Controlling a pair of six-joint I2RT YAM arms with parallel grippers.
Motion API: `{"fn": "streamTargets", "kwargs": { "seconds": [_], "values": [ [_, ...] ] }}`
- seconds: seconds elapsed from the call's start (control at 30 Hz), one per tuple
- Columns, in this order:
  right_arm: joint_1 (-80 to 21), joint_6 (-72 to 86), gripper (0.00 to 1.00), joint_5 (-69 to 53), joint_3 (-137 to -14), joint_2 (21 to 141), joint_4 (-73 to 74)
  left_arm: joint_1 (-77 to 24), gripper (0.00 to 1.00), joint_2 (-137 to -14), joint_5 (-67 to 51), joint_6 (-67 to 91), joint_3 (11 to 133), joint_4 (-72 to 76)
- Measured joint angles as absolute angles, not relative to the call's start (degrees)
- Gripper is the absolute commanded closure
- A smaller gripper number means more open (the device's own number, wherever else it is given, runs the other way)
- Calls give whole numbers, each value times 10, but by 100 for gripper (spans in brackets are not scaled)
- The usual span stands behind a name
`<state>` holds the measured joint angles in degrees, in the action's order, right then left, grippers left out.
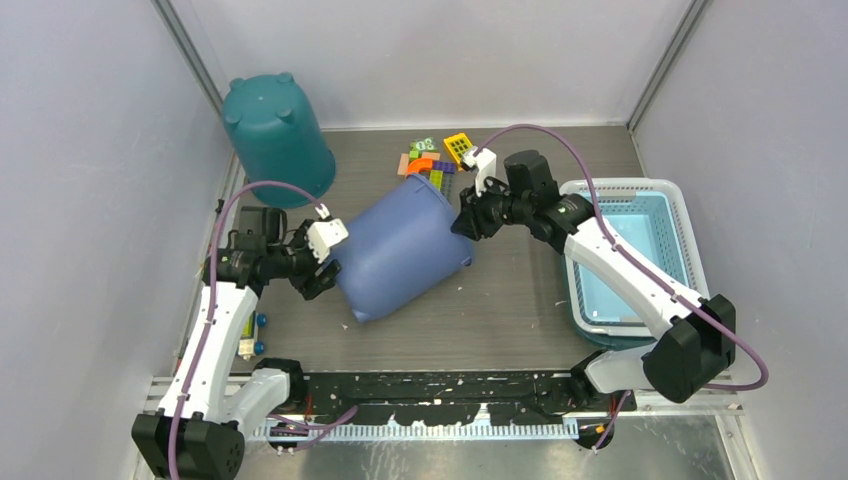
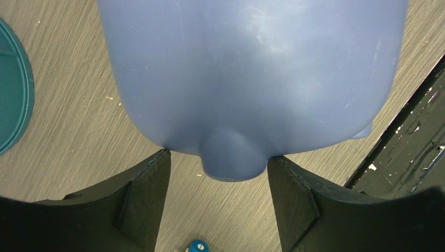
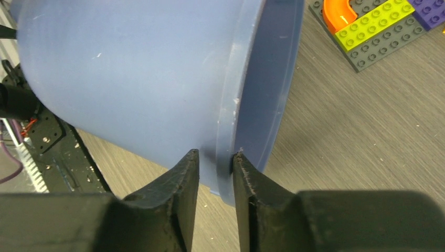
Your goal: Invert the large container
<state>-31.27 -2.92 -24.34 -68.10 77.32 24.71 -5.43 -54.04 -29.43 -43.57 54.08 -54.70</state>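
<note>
The large blue container (image 1: 405, 250) lies tilted on its side in the middle of the table, its open mouth facing back right and its base facing front left. My right gripper (image 1: 465, 222) is opening around its rim (image 3: 233, 105), one finger outside the wall and one inside (image 3: 215, 155). My left gripper (image 1: 325, 275) is open at the base (image 2: 252, 68). Its two fingertips rest against the base on either side of a rounded foot (image 2: 231, 157), with a gap to the foot on each side (image 2: 218, 155).
A teal container (image 1: 278, 135) stands upside down at the back left; its edge shows in the left wrist view (image 2: 10, 94). Coloured toy bricks (image 1: 432, 160) lie behind the blue container. A light blue basket (image 1: 640, 260) stands at the right. Small blue-capped items (image 1: 258, 335) lie by the left arm.
</note>
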Motion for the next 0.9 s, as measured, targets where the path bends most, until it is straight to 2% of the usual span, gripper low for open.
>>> {"fn": "streamTargets", "kwargs": {
  "seconds": [0.2,0.53,0.73,0.9],
  "values": [
    [-313,-29,48,-258,-716,773,274,-55,33,-540,-320,-432,541,-542],
    [-314,-9,46,-237,-775,803,273,-55,34,-542,-356,-419,541,-542],
    [-314,4,56,-198,-787,833,271,-55,34,-543,-372,-409,541,-542],
    [-314,7,74,-188,-787,840,270,-55,34,-547,-378,-408,541,-542]
  ]
}}
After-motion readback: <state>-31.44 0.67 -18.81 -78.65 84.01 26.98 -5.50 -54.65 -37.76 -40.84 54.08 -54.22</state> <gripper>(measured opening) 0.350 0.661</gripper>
